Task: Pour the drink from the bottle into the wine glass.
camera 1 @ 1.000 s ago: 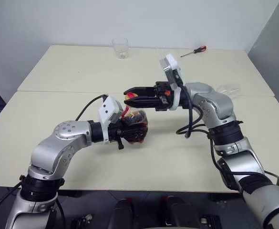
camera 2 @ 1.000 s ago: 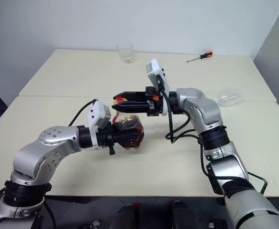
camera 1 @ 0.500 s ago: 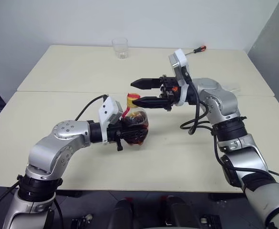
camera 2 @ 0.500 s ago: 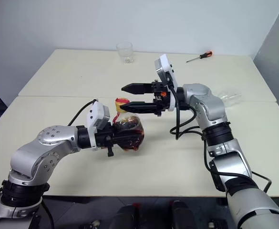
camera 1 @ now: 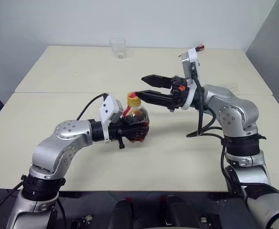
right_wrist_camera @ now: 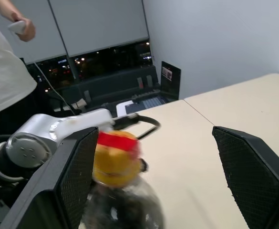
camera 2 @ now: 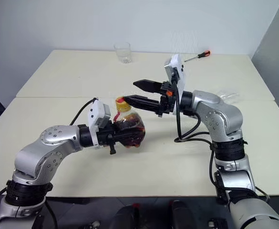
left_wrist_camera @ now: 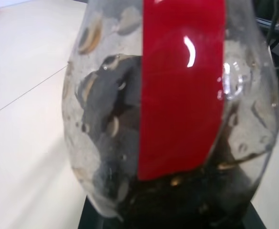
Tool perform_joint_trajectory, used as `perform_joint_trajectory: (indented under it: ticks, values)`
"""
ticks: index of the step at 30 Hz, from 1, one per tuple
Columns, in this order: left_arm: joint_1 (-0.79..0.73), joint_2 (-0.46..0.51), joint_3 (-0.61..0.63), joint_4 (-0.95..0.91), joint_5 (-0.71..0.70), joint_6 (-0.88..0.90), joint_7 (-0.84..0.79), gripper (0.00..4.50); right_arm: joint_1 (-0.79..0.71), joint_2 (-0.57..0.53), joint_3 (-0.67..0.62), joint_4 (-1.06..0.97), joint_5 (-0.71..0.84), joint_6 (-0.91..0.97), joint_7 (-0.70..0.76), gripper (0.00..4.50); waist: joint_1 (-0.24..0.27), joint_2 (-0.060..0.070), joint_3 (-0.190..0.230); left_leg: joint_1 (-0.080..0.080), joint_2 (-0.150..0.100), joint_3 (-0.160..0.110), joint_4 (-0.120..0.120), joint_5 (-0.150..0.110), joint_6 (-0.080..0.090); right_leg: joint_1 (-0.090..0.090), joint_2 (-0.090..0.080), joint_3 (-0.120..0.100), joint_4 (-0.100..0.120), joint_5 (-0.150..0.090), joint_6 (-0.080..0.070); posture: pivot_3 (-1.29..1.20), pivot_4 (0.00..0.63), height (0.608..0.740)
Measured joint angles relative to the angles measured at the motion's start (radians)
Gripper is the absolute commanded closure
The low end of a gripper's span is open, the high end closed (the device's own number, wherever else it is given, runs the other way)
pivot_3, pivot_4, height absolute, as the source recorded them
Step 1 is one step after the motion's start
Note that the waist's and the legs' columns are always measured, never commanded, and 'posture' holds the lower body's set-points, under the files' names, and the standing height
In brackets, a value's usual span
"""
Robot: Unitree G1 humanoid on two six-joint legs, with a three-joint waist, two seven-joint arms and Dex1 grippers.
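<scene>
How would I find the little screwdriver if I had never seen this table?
Look at the far table, the one nearest the white wall, and go to its back right corner. The screwdriver lies flat there, alone. It is thin with a red handle, unlike the clear tumbler standing at the back middle.

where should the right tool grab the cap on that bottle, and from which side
Grip the yellow cap across its round sides, coming in level from the robot's right. The bottle stands upright in the shut left tool, and the open right tool already points at its top.
</scene>
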Motion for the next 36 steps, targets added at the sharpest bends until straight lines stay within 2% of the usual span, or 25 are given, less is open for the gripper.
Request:
perform_joint_trajectory:
  ticks: [10,18,22,26,36]
  values:
    - [-0.026,-0.016,-0.021,0.073,0.041,-0.053,-0.023,3.58,0.010,0.031,0.045,-0.025,-0.019,-0.030,-0.023,0.43,0.001,0.000,0.000,0.000,0.000,0.000,0.000,0.000,0.000,0.000,0.000,0.000,0.000,0.000,0.000,0.00,0.150,0.740]
    - [-0.061,-0.021,-0.029,0.112,0.062,-0.078,-0.031,3.58,-0.006,0.088,0.088,0.107,-0.154,-0.177,-0.083,0.43,0.001,0.000,0.000,0.000,0.000,0.001,0.000,0.000,0.000,0.000,0.000,0.000,0.000,0.000,0.000,0.00,0.150,0.740]
    - [-0.060,-0.022,-0.029,0.117,0.064,-0.078,-0.029,3.58,-0.010,0.085,0.092,0.123,-0.162,-0.196,-0.079,0.43,0.002,0.000,0.000,-0.001,0.000,0.001,0.000,0.000,0.000,0.000,0.000,0.000,0.000,0.000,0.000,0.00,0.150,0.740]
    - [-0.060,-0.022,-0.029,0.117,0.065,-0.078,-0.029,3.58,-0.008,0.056,0.086,0.116,-0.140,-0.180,-0.061,0.43,0.002,0.000,0.000,-0.001,0.000,0.001,0.000,0.000,0.000,0.000,0.000,0.000,0.000,0.000,0.000,0.00,0.150,0.740]
    - [-0.062,-0.024,-0.030,0.121,0.069,-0.084,-0.046,3.58,0.081,-0.107,-0.005,0.066,-0.069,-0.097,-0.022,0.43,0.002,0.000,0.000,-0.001,0.000,0.001,0.000,0.000,0.000,0.000,0.000,0.000,0.000,0.000,0.000,0.00,0.150,0.740]
